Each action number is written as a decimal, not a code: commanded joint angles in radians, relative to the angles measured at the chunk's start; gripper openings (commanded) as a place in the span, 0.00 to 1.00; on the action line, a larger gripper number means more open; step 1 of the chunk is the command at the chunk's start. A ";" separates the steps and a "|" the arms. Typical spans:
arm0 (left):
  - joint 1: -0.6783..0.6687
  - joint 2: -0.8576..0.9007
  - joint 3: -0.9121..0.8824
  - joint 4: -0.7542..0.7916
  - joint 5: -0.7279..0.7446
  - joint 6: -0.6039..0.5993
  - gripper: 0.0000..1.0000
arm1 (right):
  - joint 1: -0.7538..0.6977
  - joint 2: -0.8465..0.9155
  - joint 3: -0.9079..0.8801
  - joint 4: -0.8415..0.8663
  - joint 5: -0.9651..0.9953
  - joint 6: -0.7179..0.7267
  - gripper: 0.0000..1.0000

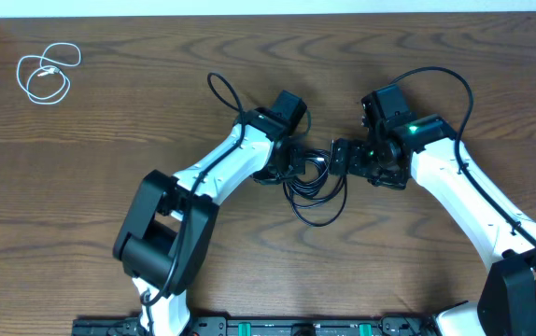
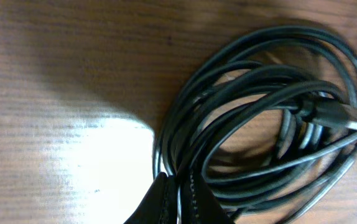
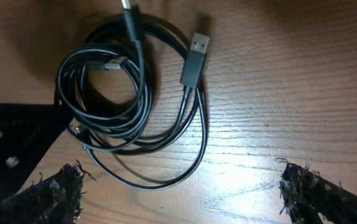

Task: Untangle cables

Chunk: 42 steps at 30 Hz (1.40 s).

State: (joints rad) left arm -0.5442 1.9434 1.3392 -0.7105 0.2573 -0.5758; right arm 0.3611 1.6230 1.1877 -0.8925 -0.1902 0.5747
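Two black cables (image 1: 313, 189) lie tangled in a loose coil at the table's middle, between both arms. In the left wrist view my left gripper (image 2: 177, 200) is shut on strands at the coil's (image 2: 265, 118) near edge, one thin strand pinched between the fingers. My right gripper (image 3: 181, 193) stands open just short of the coil (image 3: 110, 93), with bare wood between its frayed fingertips (image 3: 315, 193). A USB plug (image 3: 194, 57) lies on the coil's right side. The short white cable (image 1: 49, 73) lies coiled apart at the far left.
The arms' own thicker black wires (image 1: 221, 91) loop above the left wrist and the right wrist (image 1: 445, 79). The left gripper's dark body (image 3: 10, 137) shows at the left of the right wrist view. The table's back edge (image 1: 268, 13) runs along the top.
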 commanded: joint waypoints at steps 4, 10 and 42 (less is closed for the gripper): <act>0.004 -0.182 0.029 0.013 0.196 0.043 0.08 | 0.002 0.001 -0.006 -0.001 -0.004 0.016 0.99; 0.004 -0.329 0.029 0.020 0.241 0.042 0.08 | 0.018 0.001 -0.006 0.010 -0.004 0.016 0.99; 0.167 -0.656 0.026 -0.174 -0.134 0.019 0.08 | 0.061 0.001 -0.006 -0.055 0.156 0.016 0.99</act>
State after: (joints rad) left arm -0.3866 1.2819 1.3434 -0.8513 0.3016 -0.5503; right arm 0.4210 1.6230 1.1866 -0.9718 0.0612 0.5781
